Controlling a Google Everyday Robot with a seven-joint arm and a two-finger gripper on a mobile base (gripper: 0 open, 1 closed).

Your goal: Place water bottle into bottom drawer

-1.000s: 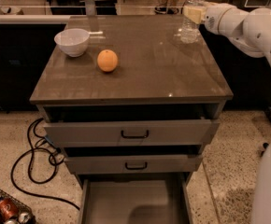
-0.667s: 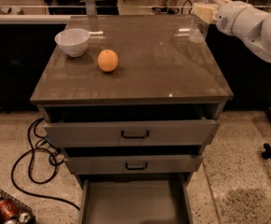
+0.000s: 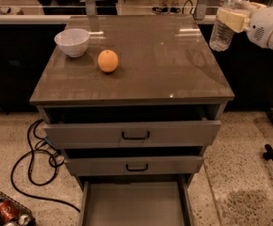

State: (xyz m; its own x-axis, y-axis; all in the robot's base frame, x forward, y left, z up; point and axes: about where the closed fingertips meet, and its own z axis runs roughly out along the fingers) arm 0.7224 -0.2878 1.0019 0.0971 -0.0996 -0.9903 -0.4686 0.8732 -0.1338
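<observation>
The water bottle point(image 3: 222, 25), clear plastic, hangs upright in the air past the right rear edge of the cabinet top. My gripper point(image 3: 231, 19) is shut on its upper middle, with the white arm reaching in from the right. The bottom drawer point(image 3: 134, 206) is pulled out furthest at the bottom of the frame, a flat grey tray with nothing in it.
A white bowl point(image 3: 72, 42) and an orange point(image 3: 108, 60) sit on the left of the brown cabinet top point(image 3: 164, 65). Two upper drawers point(image 3: 132, 134) with black handles stand partly open. A black cable point(image 3: 30, 164) and a wire basket with cans point(image 3: 4, 212) lie on the floor at left.
The gripper has lifted the bottle off the cabinet top and carried it right, past the cabinet's edge. The arm has drawn back toward the right.
</observation>
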